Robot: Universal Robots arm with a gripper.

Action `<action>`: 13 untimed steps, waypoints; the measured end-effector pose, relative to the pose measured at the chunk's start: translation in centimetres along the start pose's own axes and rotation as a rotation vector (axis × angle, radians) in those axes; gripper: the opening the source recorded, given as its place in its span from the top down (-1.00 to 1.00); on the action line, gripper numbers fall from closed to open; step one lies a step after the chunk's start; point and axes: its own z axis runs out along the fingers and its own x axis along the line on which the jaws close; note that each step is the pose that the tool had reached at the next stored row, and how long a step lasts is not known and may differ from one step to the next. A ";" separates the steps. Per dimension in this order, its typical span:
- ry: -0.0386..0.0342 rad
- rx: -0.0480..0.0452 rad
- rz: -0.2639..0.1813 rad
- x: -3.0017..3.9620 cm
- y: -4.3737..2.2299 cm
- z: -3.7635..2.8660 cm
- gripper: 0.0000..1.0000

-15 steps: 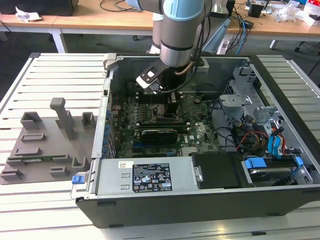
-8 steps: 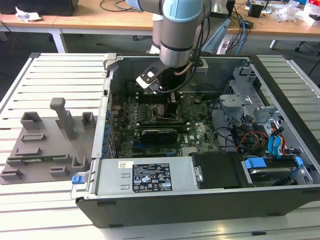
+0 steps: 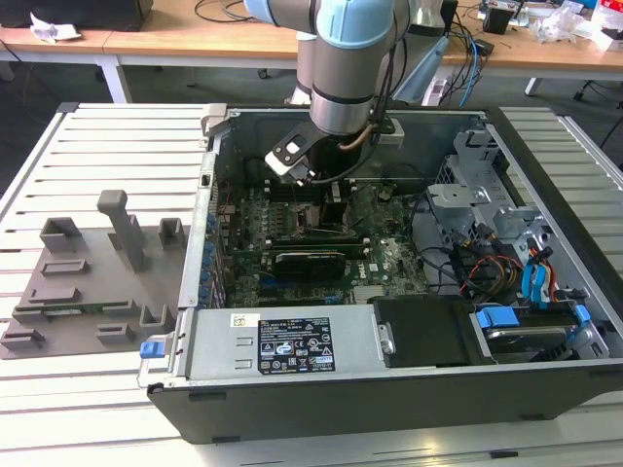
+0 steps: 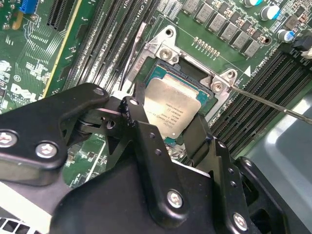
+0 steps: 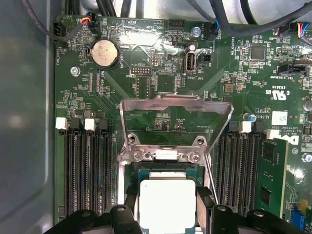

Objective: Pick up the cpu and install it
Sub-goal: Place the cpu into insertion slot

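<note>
Closest to us, the gripper [image 4: 165, 118] clamps the cpu [image 5: 167, 204] by opposite edges between 2 matte black fingers [image 4: 146, 141]. The chip's flat square top is brushed silvery-grey metal with a thin darker rim. It sits at the open socket [image 4: 163, 78]; we cannot tell whether it is fully seated. Just beyond, the bare-steel load plate [image 5: 175, 103] stands hinged up, a windowed frame. Long black memory slots [image 5: 87, 170] flank the socket on the glossy green motherboard [image 5: 234, 63], with a round silver coin battery [image 5: 103, 52] farther on. In the exterior view the arm [image 3: 346, 68] reaches into the open computer case [image 3: 389, 389], and a grey plastic tray [image 3: 88, 282] lies on the slatted table [image 3: 97, 136] at the exterior view's left.
</note>
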 end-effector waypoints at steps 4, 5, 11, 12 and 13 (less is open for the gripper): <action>-0.0003 0.0001 0.000 0.00 0.04 0.16 -0.09; -0.0001 0.0000 0.000 0.00 0.04 0.16 -0.09; 0.0000 -0.0001 0.000 0.00 0.05 0.17 -0.23; -0.0001 0.0000 0.000 0.01 0.05 0.17 -0.23; -0.0002 0.0001 0.000 0.07 0.04 0.17 -0.23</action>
